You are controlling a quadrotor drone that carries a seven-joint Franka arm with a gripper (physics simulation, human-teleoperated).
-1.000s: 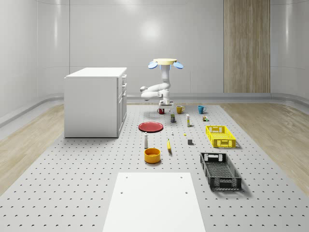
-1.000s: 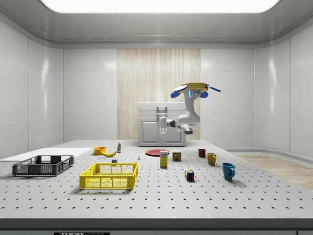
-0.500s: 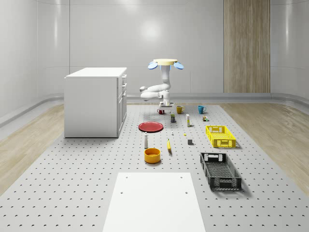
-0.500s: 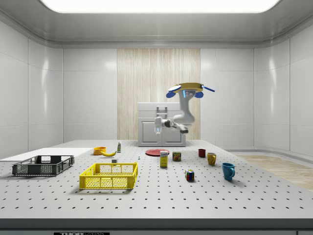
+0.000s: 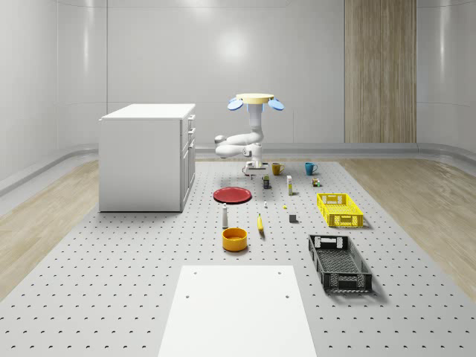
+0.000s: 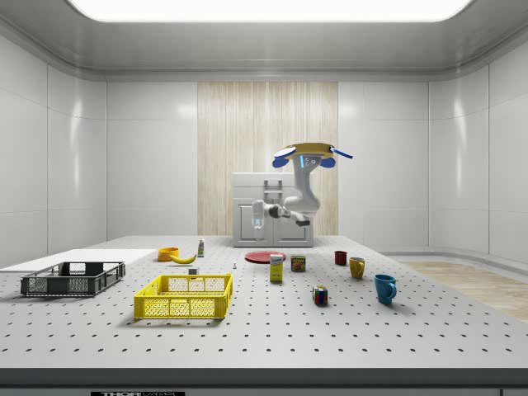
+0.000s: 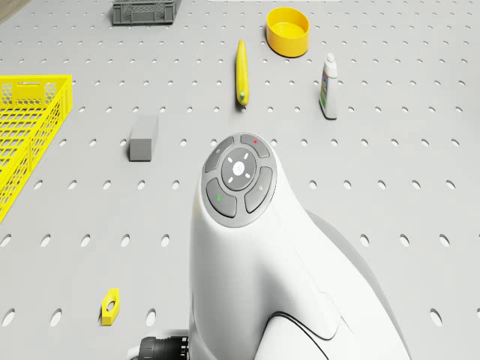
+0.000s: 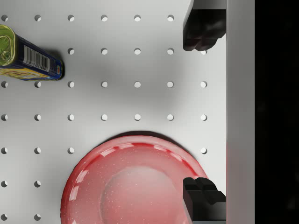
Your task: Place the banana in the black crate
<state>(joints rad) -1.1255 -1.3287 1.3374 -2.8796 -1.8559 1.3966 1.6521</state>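
Pale grey walls and a wood-panelled strip close off a room whose perforated bench [image 5: 111, 282] carries everything in play. Over its far end, near the red plate [image 5: 232, 195] and the mugs, the drone [image 5: 255, 99] hovers with the arm folded beneath it. The hand [image 8: 204, 116] hangs released above the bench, its two dark fingertips [image 8: 202, 32] standing well apart and holding nothing, one of them over the plate's rim with a tin can [image 8: 29, 58] lying off to the side.

What the coming move turns on: the banana [image 5: 260, 222] lies flat on the bench well apart from the hand, beyond the plate toward the near end of the whole-scene view, just beside the yellow bowl [image 5: 234, 239]. Its long axis runs roughly along the line from drone to banana (the drone view shows it pointing straight away), so the fingers would likely need to close across that line.

Still farther on, toward the whole-scene view's right, the black crate [image 5: 339, 262] looks empty, as does the yellow crate [image 5: 339, 209]; the bowl also appears to hold nothing.
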